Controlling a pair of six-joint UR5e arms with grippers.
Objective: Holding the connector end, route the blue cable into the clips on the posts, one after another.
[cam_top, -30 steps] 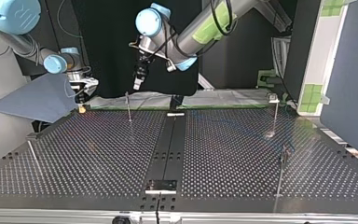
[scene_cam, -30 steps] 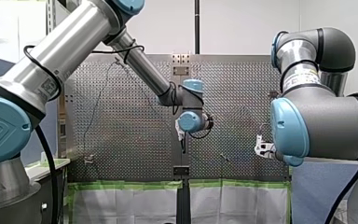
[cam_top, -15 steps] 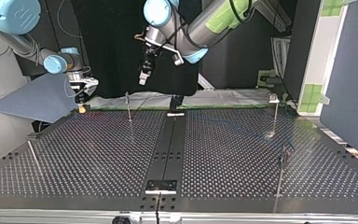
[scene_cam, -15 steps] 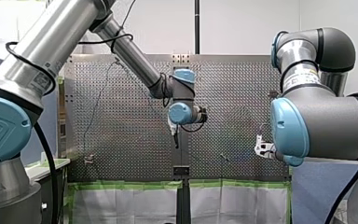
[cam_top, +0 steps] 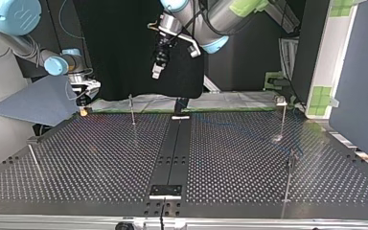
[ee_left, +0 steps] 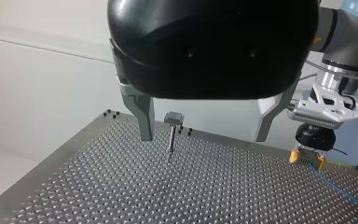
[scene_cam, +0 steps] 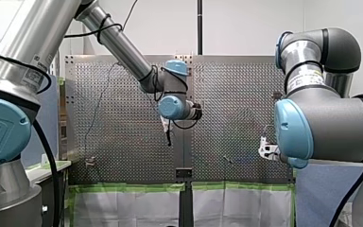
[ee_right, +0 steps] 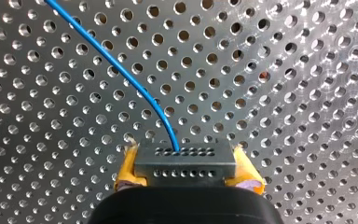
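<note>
Connector: the connector (ee_right: 185,161) is clamped between the yellow pads of my right gripper (ee_right: 186,176). It sits low over the table (ee_right: 284,70) at the arms' edge, at the top view's left, and has not moved in the last second.
Blue cable: the blue cable (ee_right: 121,74) leaves the connector's face and trails away across the perforated plate. It already runs through the clip on the far post at the top view's right.
Left gripper: my left gripper (cam_top: 157,71) has its fingers wide apart with nothing between them. A second ago it hung just above the nearest post (cam_top: 132,109); it has since risen and drifted toward the top view's right.
Clip: the clip (ee_left: 173,117) atop a post ahead of my left gripper is empty.
Meaning: my left arm seems to be clearing out. Routing looks already under way, and carrying the connector to the next clip likely falls to my right arm.
</note>
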